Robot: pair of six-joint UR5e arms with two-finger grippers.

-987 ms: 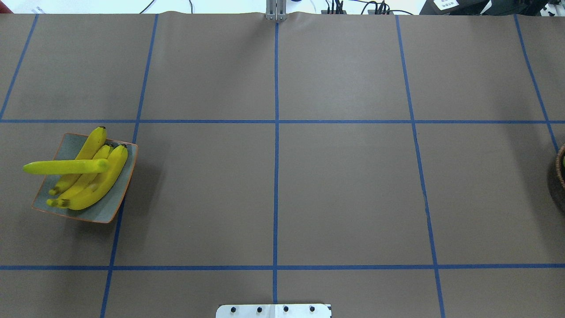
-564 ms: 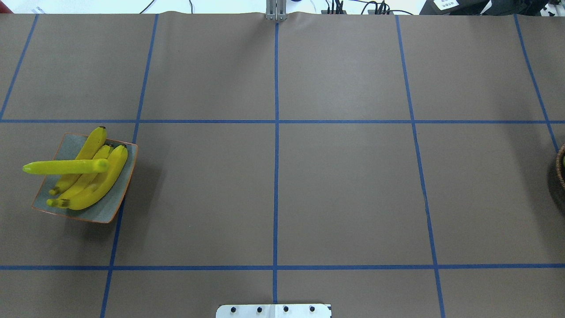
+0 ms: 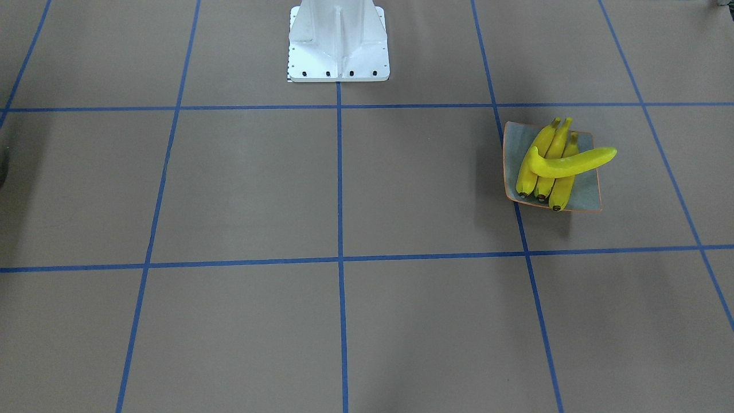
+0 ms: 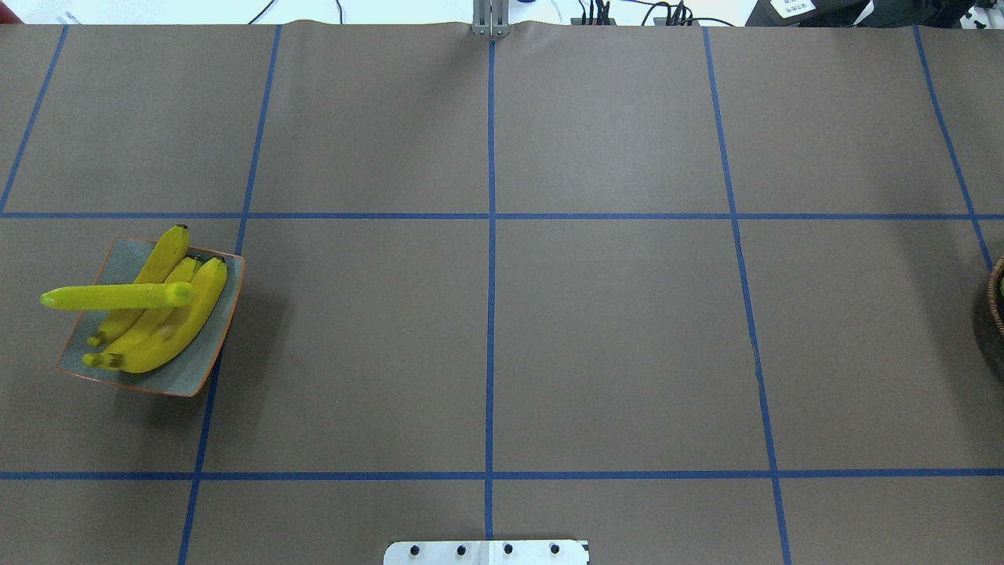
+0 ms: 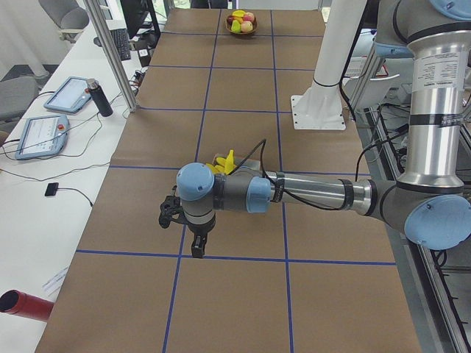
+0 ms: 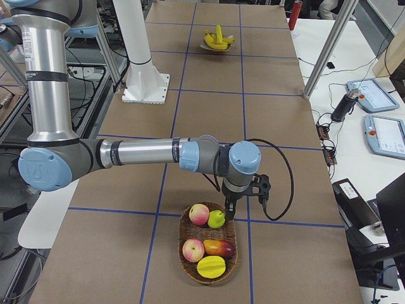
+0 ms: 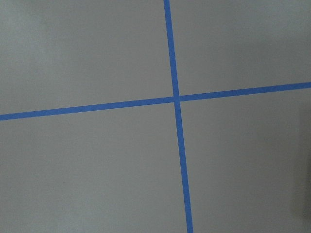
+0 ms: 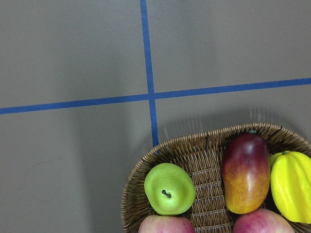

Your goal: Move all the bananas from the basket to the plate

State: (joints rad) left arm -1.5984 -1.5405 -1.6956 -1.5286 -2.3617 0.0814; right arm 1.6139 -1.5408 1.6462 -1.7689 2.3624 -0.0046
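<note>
Several yellow bananas (image 4: 169, 322) lie on the grey-blue plate (image 4: 200, 369) at the table's left: three side by side, one crosswise on top with an end past the rim. In the front-facing view the bananas (image 3: 545, 166) and plate (image 3: 588, 198) are at the right. The wicker basket (image 8: 194, 141) holds a green pear, apples, a mango and a yellow starfruit. My right gripper (image 6: 229, 212) hangs over the basket's (image 6: 185, 231) near rim. My left gripper (image 5: 197, 248) hovers over bare table, short of the plate. I cannot tell whether either is open or shut.
The white robot base (image 3: 338, 40) stands mid-table at my side. Blue tape lines (image 4: 490, 314) grid the brown tabletop. Only a sliver of the basket (image 4: 996, 302) shows at the overhead view's right edge. Tablets and cables lie on the white bench (image 6: 380, 120) beyond the table.
</note>
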